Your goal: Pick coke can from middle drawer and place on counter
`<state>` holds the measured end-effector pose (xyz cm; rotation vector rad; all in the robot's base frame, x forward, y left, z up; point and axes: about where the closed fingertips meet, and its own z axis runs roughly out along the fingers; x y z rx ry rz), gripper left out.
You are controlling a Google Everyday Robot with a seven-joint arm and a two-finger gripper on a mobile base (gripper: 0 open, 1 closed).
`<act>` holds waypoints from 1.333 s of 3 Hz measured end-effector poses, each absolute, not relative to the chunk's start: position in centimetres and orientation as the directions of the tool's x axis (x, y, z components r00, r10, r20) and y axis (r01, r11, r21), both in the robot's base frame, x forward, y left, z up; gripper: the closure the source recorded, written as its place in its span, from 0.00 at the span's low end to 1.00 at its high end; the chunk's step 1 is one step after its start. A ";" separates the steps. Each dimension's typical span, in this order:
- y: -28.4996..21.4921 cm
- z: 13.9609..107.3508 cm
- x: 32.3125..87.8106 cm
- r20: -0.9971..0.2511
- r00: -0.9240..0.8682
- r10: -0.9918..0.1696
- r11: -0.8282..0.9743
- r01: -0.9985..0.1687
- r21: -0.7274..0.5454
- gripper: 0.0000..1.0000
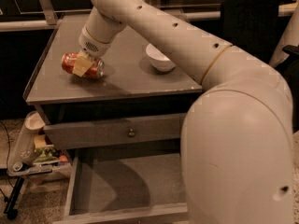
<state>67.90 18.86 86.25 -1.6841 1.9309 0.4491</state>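
The coke can is red, lies on its side and is held over the left part of the counter. My gripper is shut on the can, with a pale finger pad across its front. The can sits at or just above the counter top; I cannot tell whether it touches. The middle drawer stands pulled open below, with a bare grey floor. My arm reaches in from the right and fills the right side of the view.
A white bowl stands on the counter right of the can. A shut drawer front with a round knob is above the open drawer. A cluttered cart stands at the left, a dark chair behind right.
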 end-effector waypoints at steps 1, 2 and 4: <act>19.7 84.8 68.7 -0.591 -0.081 -0.803 0.146 -0.987 -0.063 1.00; 19.7 84.8 68.7 -0.591 -0.081 -0.803 0.146 -0.987 -0.063 0.82; 19.7 84.7 68.7 -0.591 -0.081 -0.803 0.146 -0.987 -0.063 0.35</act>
